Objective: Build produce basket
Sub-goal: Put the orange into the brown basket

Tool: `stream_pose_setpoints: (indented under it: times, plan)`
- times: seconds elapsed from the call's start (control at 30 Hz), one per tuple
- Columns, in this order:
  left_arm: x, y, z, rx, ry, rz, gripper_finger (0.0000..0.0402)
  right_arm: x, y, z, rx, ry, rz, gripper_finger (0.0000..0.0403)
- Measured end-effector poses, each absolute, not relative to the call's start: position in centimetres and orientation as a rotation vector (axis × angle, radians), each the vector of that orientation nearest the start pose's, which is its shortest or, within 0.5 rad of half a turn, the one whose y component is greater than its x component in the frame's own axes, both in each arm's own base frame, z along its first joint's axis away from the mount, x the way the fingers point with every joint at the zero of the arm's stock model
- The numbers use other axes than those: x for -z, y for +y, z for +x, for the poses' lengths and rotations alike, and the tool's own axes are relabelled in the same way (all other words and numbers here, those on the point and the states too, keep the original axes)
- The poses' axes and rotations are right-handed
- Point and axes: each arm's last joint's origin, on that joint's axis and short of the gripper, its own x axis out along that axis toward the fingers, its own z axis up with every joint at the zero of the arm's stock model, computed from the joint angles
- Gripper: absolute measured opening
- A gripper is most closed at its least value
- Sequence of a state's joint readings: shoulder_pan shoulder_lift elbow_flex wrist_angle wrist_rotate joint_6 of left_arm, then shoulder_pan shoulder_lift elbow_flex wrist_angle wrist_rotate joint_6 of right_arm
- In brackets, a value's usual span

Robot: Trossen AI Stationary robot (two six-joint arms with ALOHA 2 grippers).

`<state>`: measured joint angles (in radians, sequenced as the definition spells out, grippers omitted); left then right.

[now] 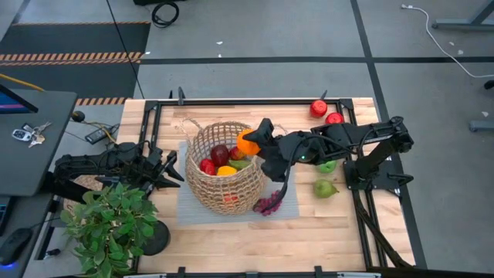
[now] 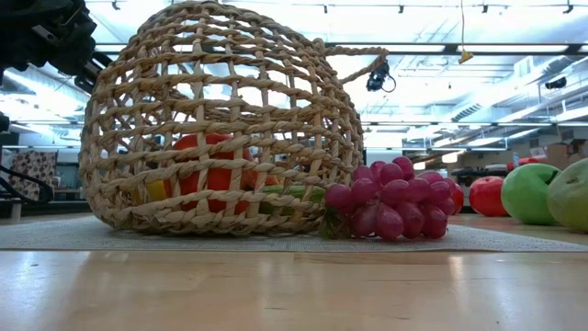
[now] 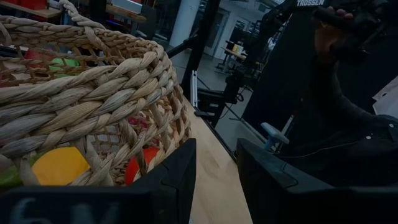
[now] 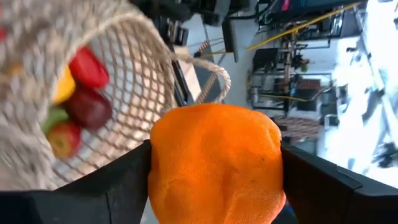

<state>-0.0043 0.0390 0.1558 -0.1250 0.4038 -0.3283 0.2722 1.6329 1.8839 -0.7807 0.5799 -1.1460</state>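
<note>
Basket sits at the centre of your high view on a grey mat, and you can see red, yellow and green produce already inside it. Your right gripper is over the basket's upper-right rim, its fingers clamped on either side of an orange; the right wrist view shows the fruit filling the gap between them, with the basket's weave and one loop handle behind. Your left gripper waits just beside the basket's left wall, fingers a little apart with nothing between them. Purple grapes lie against the basket's lower-right side, touching it in the low view. Right of the basket you have a green apple and a green pear and, nearer the upper edge of the table, two red apples. A potted plant stands at lower left.
</note>
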Motion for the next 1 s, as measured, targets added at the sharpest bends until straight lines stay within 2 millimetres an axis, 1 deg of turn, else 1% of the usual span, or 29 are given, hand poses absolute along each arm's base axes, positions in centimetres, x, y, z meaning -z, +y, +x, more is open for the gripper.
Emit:
stream_pose_setpoints:
  times: [0.07, 0.27, 0.33, 0.4, 0.5, 0.77, 1.0]
  plan:
    - [-20.1, -1.2, 8.7, 0.403, 0.075, -0.326, 0.0121, -44.0, 7.5, 33.0, -0.014, 0.620, -1.364, 0.0324]
    - [-20.1, -1.2, 8.7, 0.403, 0.075, -0.326, 0.0121, -43.9, 7.5, 33.0, -0.013, 0.619, -1.356, 0.0326]
    - [-20.1, -1.2, 8.7, 0.403, 0.075, -0.325, 0.0121, -43.9, 7.6, 33.0, -0.004, 0.616, -1.324, 0.0327]
    - [-20.1, -1.2, 8.7, 0.403, 0.075, -0.326, 0.0121, -43.9, 7.4, 33.0, 0.022, 0.612, -1.244, 0.0327]
    - [-20.1, -1.2, 8.7, 0.403, 0.075, -0.326, 0.0121, -43.9, 7.1, 33.2, 0.067, 0.587, -1.012, 0.0326]
    - [-20.1, -1.2, 8.7, 0.403, 0.075, -0.326, 0.0121, -43.9, 5.6, 33.5, 0.258, 0.506, -0.213, 0.0327]
    - [-20.1, -1.2, 8.7, 0.403, 0.075, -0.326, 0.0121, -43.7, 5.0, 33.5, 0.408, 0.427, 0.332, 0.0327]
